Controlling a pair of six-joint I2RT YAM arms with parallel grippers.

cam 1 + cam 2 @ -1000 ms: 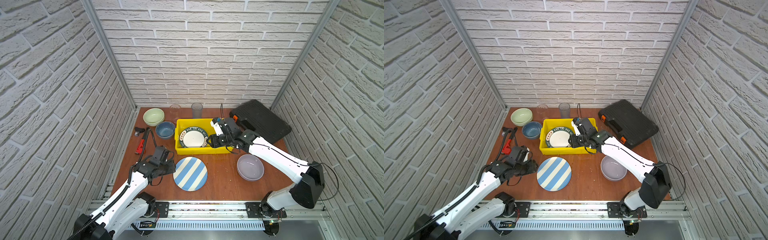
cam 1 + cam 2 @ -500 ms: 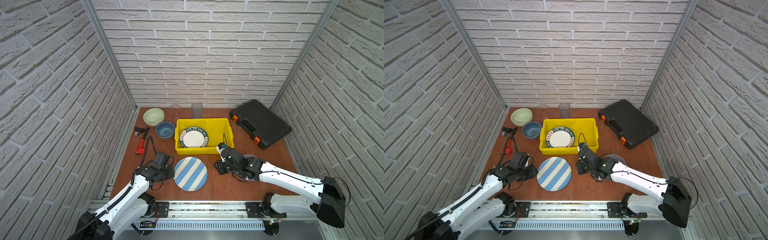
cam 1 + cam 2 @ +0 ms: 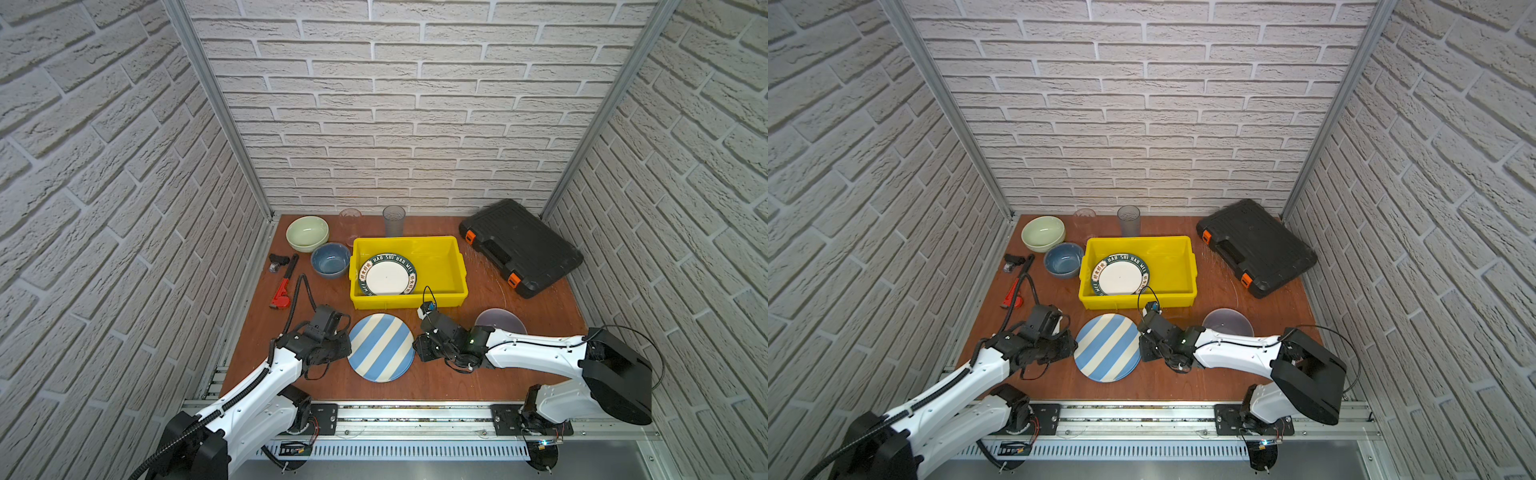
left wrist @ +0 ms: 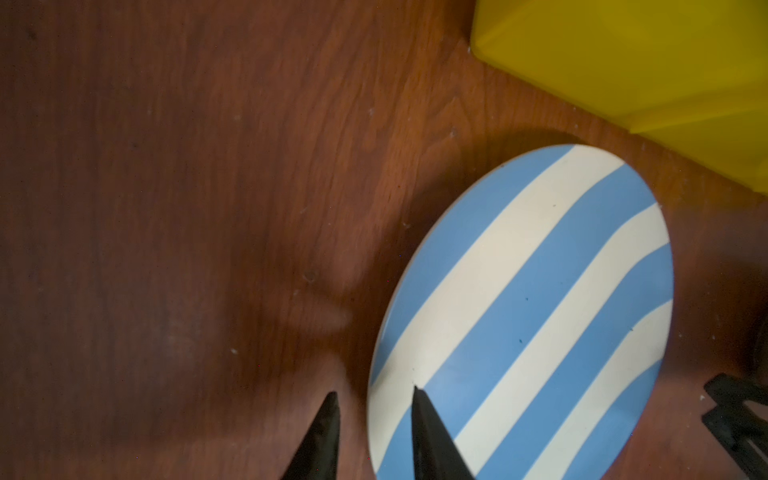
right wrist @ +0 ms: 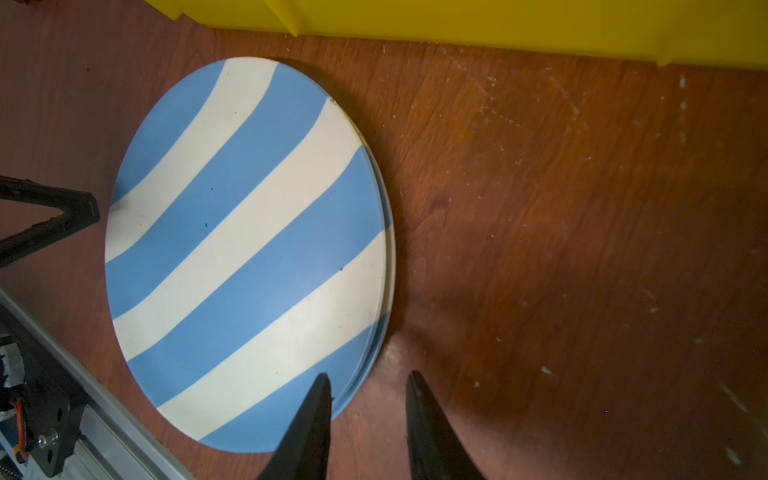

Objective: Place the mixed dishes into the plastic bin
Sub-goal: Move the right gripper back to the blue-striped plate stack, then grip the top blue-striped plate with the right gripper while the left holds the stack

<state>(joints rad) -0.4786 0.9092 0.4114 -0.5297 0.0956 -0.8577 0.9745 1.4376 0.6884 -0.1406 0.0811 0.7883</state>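
Left tool (image 4: 374, 390), right tool (image 5: 368, 374) sat apart, straddling striped plate (image 3: 380, 347) rim; we needed even pinch, level lift into bin (image 3: 395, 302).

The left arm (image 3: 266, 376) and right arm (image 3: 536, 353) stretched low and inward toward each other, the left hand (image 4: 374, 392) and right hand (image 5: 368, 380) angled downward, jaws narrowly parted.

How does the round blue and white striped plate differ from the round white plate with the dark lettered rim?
The striped plate lies on the wooden table outside the yellow plastic bin; the lettered plate sits inside it. The striped plate has broad bands across its face; the lettered plate is plain white within a dark ring. Both are round.
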